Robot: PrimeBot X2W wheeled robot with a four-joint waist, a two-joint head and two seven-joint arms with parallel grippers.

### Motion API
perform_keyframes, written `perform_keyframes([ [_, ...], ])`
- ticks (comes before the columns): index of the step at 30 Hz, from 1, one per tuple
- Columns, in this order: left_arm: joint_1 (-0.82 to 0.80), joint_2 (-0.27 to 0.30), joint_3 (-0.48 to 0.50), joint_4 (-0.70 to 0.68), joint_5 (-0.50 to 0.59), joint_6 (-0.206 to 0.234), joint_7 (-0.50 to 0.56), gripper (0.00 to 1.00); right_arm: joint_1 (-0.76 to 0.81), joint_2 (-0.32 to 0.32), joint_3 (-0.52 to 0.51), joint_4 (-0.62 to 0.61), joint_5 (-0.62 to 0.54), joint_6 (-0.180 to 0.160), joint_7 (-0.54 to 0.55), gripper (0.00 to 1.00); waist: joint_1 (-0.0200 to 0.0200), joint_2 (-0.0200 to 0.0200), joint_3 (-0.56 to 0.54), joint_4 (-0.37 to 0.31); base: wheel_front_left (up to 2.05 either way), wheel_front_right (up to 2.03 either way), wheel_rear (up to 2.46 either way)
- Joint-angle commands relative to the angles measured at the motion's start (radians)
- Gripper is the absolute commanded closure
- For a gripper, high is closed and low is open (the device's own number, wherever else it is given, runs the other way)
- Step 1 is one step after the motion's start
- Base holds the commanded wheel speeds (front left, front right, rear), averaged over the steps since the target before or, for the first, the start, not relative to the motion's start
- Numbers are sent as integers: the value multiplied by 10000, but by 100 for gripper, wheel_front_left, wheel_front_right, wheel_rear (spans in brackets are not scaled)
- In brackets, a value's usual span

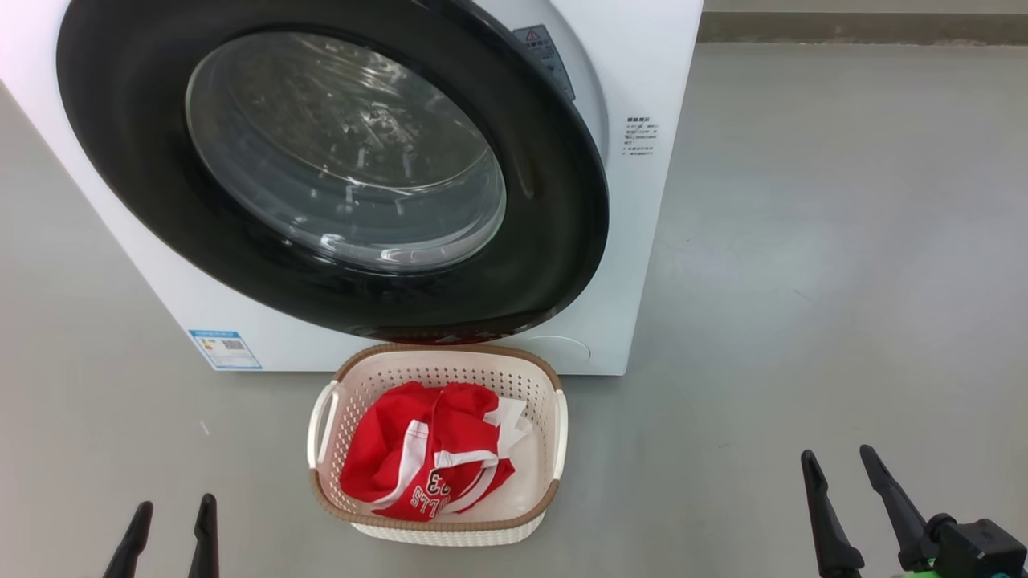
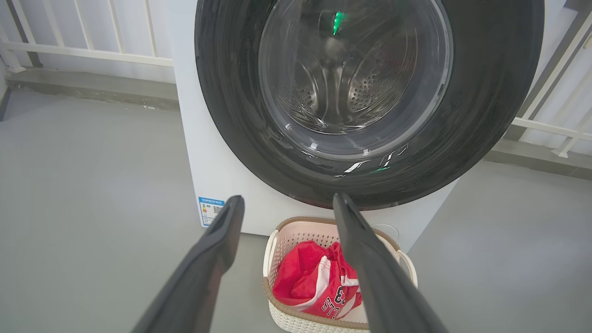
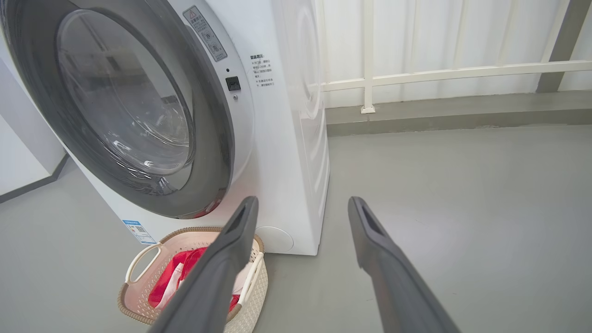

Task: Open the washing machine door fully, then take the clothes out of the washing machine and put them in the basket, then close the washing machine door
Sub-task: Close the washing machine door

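clothes (image 1: 401, 449), soft and light, sit in basket (image 1: 438, 527) on floor below washing machine door (image 1: 554, 241), which looks swung nearly shut: rigid, glossy rim probably slick, so press flat near right edge; left gripper (image 1: 177, 504) and right gripper (image 1: 837, 453) jaws wide, empty.

You have open floor (image 1: 803, 281) right of the basket (image 1: 450, 350); above it, the door (image 1: 554, 241) blocks the washing machine (image 1: 642, 80).
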Motion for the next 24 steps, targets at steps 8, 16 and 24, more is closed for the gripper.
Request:
perform_keyframes([
  [8, -30, 131, 501, -429, 179, -52, -80, 0, 16, -55, 101, -313, -19, 62, -65, 0, 0, 0, -41, -92, 0, 0, 0],
  [16, -41, 106, 351, -460, 233, -52, -80, 0, -84, -44, 126, -342, -37, 62, -65, 0, 0, 0, 34, -88, 0, 0, 0],
  [24, -158, 25, 179, -570, 315, -52, -80, 0, -330, -39, 222, -438, 9, 62, -65, 33, 0, 0, 183, 91, 0, 0, 0],
])
